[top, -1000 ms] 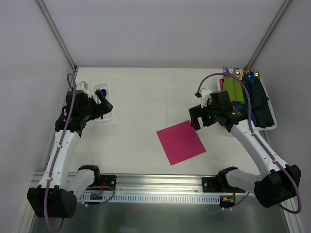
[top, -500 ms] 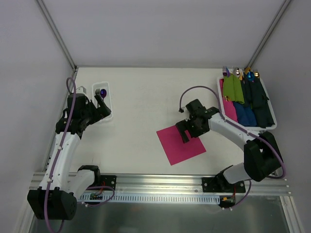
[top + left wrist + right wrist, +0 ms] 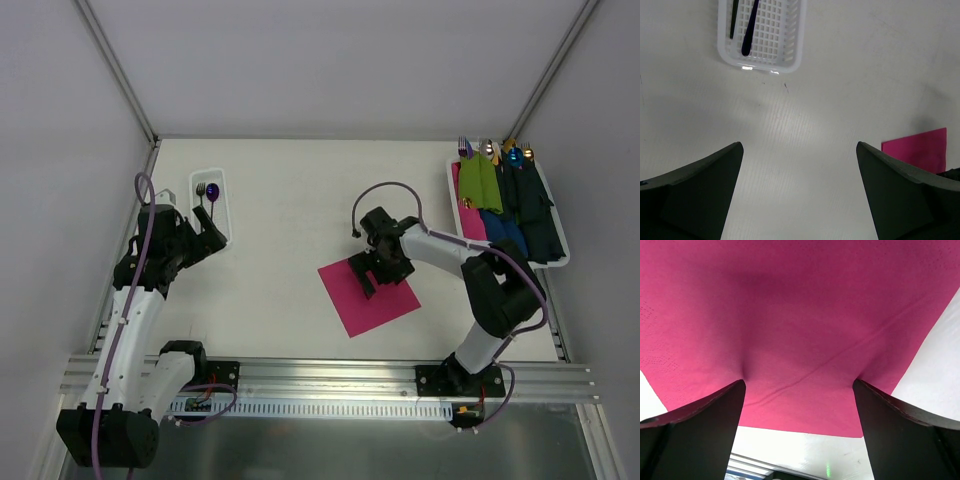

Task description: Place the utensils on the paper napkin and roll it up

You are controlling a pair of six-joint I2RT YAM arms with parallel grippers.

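Operator: Overhead status?

Technician: Thin square magenta-pink paper napkin (image 3: 375, 310) lies flat on the white table (image 3: 290, 200), with the right gripper (image 3: 378, 277) on its middle. Slim dark-purple spoon (image 3: 212, 190) and dark four-tined fork (image 3: 200, 189) lie in a white mesh basket (image 3: 227, 205), and the left gripper (image 3: 208, 240) is just beside it.

Operator: Wrist views?

Technician: Left fingers (image 3: 700, 190) are spread wide over the table. Right fingers (image 3: 695, 425) are spread wide, tips pressing the creased napkin.
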